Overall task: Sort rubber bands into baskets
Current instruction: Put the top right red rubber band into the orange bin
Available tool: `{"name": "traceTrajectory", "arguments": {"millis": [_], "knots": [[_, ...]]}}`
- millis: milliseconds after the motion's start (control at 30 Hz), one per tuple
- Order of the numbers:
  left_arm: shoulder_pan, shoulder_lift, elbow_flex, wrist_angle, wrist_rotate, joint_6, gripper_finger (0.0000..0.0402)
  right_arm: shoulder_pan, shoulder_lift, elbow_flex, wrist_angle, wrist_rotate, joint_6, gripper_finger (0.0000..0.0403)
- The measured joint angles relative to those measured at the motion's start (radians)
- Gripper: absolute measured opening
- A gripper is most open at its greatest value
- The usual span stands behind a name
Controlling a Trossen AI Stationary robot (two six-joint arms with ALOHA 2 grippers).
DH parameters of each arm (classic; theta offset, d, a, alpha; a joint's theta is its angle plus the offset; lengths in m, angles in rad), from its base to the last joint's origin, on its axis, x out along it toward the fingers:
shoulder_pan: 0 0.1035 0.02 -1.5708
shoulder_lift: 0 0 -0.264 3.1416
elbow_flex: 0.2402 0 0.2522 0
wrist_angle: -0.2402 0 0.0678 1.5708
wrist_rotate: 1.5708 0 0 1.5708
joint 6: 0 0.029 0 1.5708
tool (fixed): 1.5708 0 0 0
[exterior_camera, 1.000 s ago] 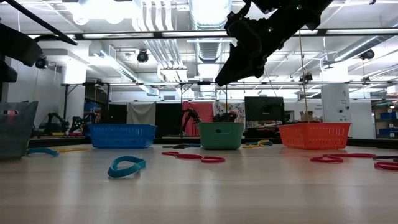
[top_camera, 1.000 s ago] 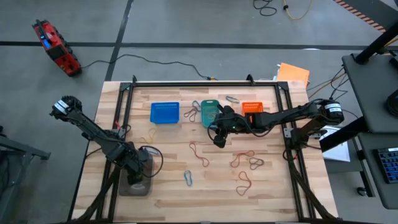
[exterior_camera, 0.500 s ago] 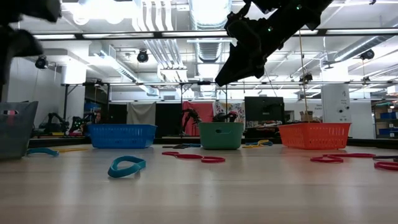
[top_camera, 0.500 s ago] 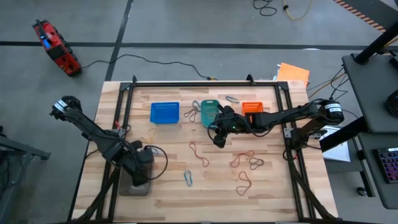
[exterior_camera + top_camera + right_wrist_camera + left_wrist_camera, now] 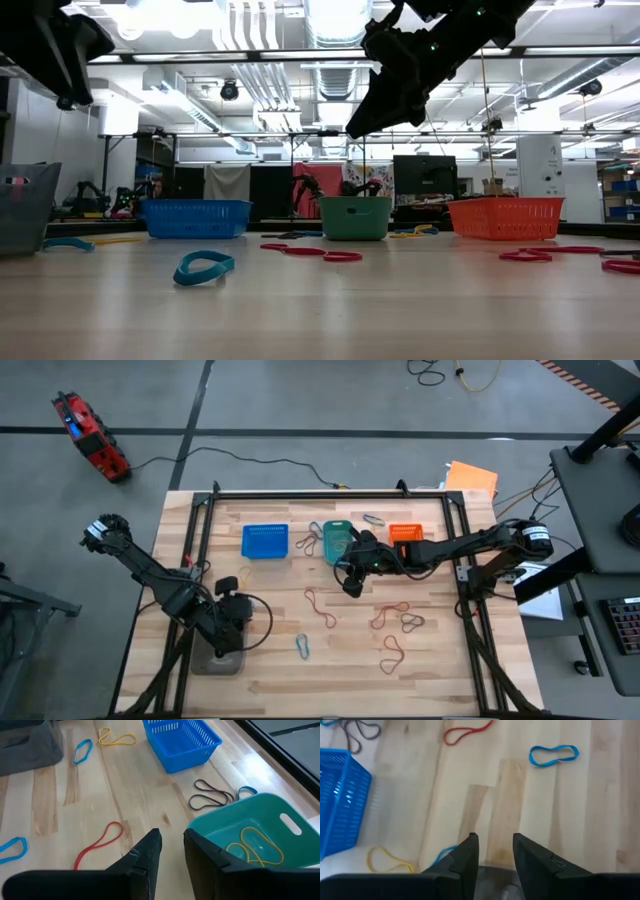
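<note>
My right jaws (image 5: 352,584) hang parted and empty beside the teal basket (image 5: 240,836), which holds a yellow rubber band (image 5: 260,844). My left jaws (image 5: 492,851) are parted and empty above the surface (image 5: 350,660). Blue basket (image 5: 265,541) and orange basket (image 5: 405,534) contents: cannot tell.

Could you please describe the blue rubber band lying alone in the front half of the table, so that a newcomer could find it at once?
Start from the teal basket in the middle of the back row and come toward the table's front edge, past the red rubber band. The blue rubber band lies flat on bare wood there, alone, the only blue loop in that front area.
</note>
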Motion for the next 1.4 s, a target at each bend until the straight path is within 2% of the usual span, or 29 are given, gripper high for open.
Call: {"name": "traceTrajectory", "arguments": {"millis": [333, 900, 1200, 1400], "knots": [[0.005, 0.000, -0.001, 0.000, -0.003, 0.010, 0.0105, 0.000, 0.000, 0.000, -0.010, -0.007, 0.011, 0.0068], [0.027, 0.000, -0.002, 0.003, -0.010, 0.049, 0.0105, 0.000, 0.000, 0.000, -0.018, -0.007, 0.026, 0.0070], [0.067, 0.000, -0.019, 0.074, -0.011, 0.188, 0.0103, 0.000, 0.000, 0.000, -0.023, -0.006, 0.042, 0.0063], [0.109, 0.000, -0.020, 0.101, -0.012, 0.305, 0.0086, -0.007, -0.002, 0.012, -0.062, 0.003, 0.073, 0.0063]]}}
